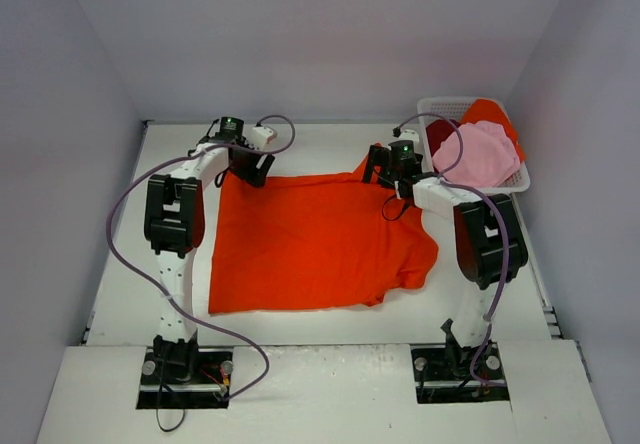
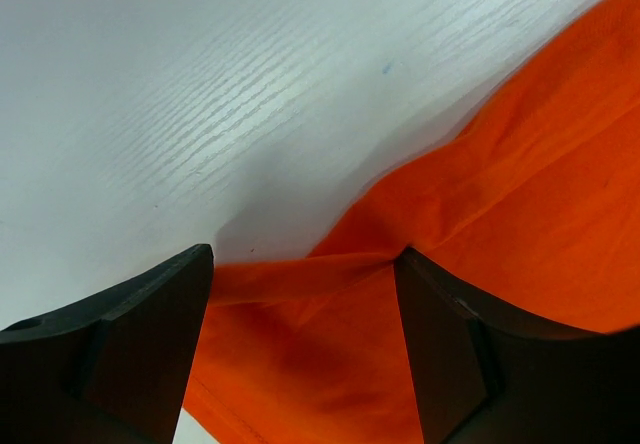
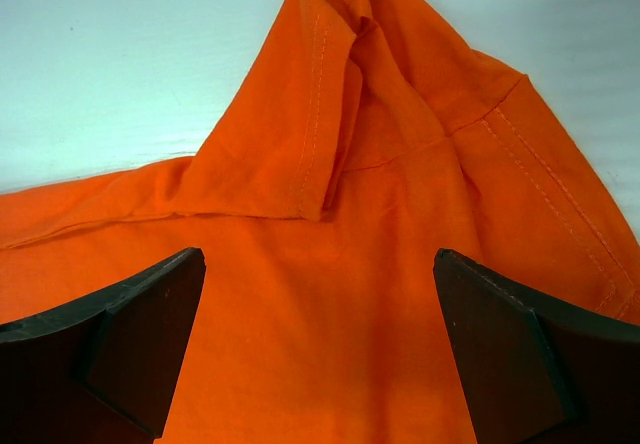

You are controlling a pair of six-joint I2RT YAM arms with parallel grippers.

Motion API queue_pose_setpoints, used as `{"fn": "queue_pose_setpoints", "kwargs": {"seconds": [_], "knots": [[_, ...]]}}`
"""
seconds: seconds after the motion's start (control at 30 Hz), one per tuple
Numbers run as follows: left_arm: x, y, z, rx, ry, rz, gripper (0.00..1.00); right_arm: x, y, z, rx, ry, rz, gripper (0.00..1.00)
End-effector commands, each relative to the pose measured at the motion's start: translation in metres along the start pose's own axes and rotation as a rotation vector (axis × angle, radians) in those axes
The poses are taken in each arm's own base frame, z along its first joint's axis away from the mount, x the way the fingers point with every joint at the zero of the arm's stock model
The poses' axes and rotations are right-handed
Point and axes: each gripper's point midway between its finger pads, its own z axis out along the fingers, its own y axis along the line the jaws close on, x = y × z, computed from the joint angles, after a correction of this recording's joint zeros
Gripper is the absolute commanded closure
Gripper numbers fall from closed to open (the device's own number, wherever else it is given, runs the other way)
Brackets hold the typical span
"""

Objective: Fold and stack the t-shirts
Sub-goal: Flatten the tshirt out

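A large bright orange-red t-shirt [image 1: 315, 244] lies spread flat on the white table. My left gripper [image 1: 250, 167] is at its far left corner, jaws open, with the shirt's folded edge [image 2: 300, 279] between the fingers. My right gripper [image 1: 385, 172] is at the far right corner, jaws open wide over the cloth [image 3: 330, 304]; a hemmed sleeve fold [image 3: 330, 134] lies just ahead. A light pink t-shirt [image 1: 482, 154], a dark red one [image 1: 441, 134] and another orange one [image 1: 492, 116] lie in the basket.
The white plastic lattice basket [image 1: 432, 109] stands at the far right corner of the table [image 1: 300, 144]. Grey walls close in on three sides. Purple cables loop off both arms.
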Motion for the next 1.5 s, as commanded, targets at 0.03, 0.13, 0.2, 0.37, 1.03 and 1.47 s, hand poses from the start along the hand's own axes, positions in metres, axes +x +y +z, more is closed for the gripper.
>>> {"fn": "queue_pose_setpoints", "kwargs": {"seconds": [0.03,0.13,0.2,0.37,1.03,1.47], "knots": [[-0.029,0.002,-0.011,-0.005,-0.067,0.052,0.33,-0.024,0.001,0.000,-0.007,-0.075,0.004,0.05],[-0.027,0.003,-0.008,-0.003,-0.062,0.051,0.33,-0.022,-0.001,0.001,-0.005,-0.070,0.002,0.05],[-0.026,0.003,-0.006,-0.004,-0.058,0.052,0.36,-0.020,-0.003,0.001,0.000,-0.065,0.002,0.05],[-0.023,0.004,-0.006,-0.011,-0.051,0.054,0.42,-0.019,-0.003,0.003,-0.001,-0.063,0.003,0.05],[-0.022,0.008,-0.011,-0.045,-0.059,0.046,0.69,-0.023,0.000,0.003,-0.015,-0.068,0.011,0.05],[-0.019,0.005,-0.009,-0.035,-0.055,0.036,0.70,-0.041,0.029,0.024,-0.076,-0.085,0.039,0.07]]}}
